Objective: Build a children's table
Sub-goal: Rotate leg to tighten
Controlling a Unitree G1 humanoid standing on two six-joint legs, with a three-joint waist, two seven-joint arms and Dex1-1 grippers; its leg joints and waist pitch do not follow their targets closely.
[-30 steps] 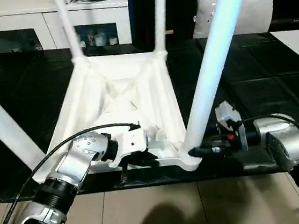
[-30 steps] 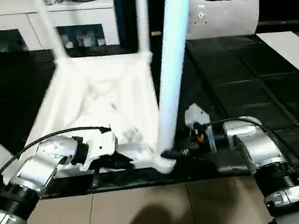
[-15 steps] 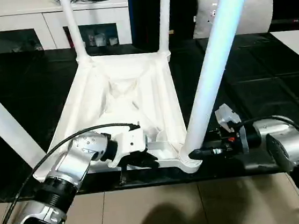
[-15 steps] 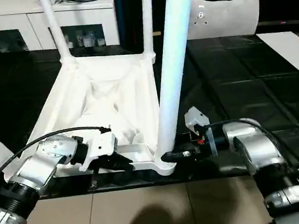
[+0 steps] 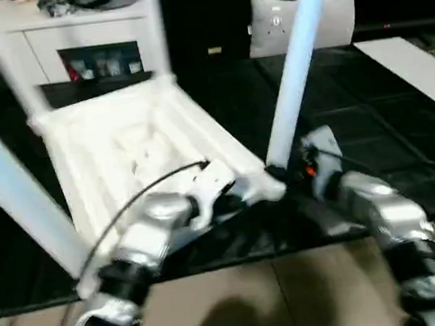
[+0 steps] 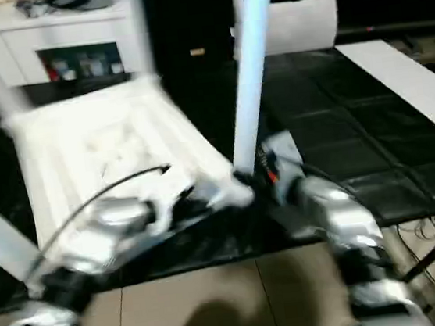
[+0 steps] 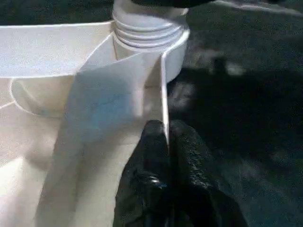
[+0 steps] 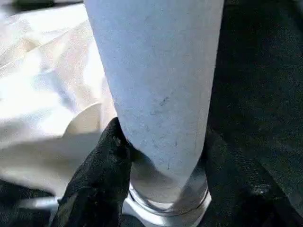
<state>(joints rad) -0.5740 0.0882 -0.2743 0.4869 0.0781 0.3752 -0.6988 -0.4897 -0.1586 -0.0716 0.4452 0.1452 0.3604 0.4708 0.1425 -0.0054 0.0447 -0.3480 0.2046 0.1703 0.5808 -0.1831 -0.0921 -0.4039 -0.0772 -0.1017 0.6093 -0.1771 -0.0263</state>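
Observation:
The white children's table (image 5: pixel 122 154) lies upside down on the black-covered table top, ribbed underside up, with its legs in the corner sockets. My left gripper (image 5: pixel 241 199) is shut on a thin upright rib of the near rim, beside the corner socket (image 7: pixel 149 35); the left wrist view has my left gripper (image 7: pixel 166 137) pinching that rib. My right gripper (image 5: pixel 281 173) is at the same corner and is shut on the base of the near right leg (image 5: pixel 295 67). In the right wrist view its black fingers (image 8: pixel 102 175) press both sides of that leg (image 8: pixel 156 85).
A white cabinet with glass doors (image 5: pixel 70 46) stands at the back, and a pale grey cushion (image 5: pixel 319 18) leans at the back right. A white panel (image 5: pixel 418 61) lies on the right. Beige floor tiles (image 5: pixel 241 302) run along the near edge, and cables (image 6: pixel 429 225) lie at the right.
The camera has swung. The table has also turned: its near right corner, held by both grippers, now sits farther back than before, and the far legs have swung left.

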